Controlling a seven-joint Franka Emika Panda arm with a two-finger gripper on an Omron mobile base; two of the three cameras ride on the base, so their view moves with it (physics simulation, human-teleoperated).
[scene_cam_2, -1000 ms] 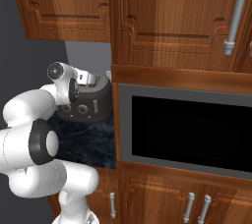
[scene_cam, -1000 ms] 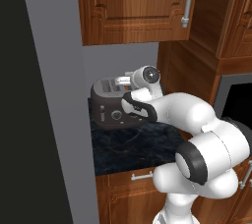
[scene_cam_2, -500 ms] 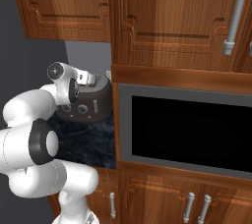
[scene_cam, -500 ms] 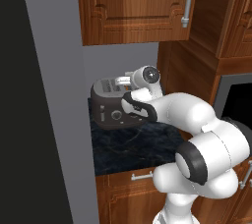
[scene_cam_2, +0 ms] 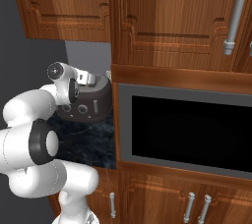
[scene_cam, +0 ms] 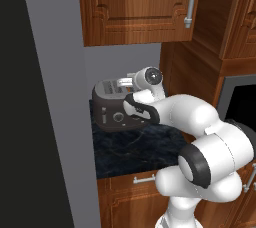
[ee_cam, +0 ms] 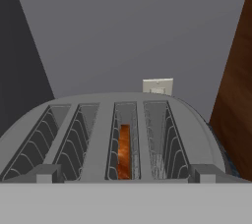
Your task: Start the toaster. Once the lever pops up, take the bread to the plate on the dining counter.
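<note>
Just ahead of the gripper (scene_cam: pixel 121 82), whose fingers stand released and empty over the toaster (scene_cam: pixel 116 105), the bread (ee_cam: pixel 124 150) sits low in a slot, so starting the toaster seems next: reach its lever and press down.

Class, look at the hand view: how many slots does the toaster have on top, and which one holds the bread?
4. The toaster has four slots side by side: far left, second, third holding the bread, and far right.
</note>
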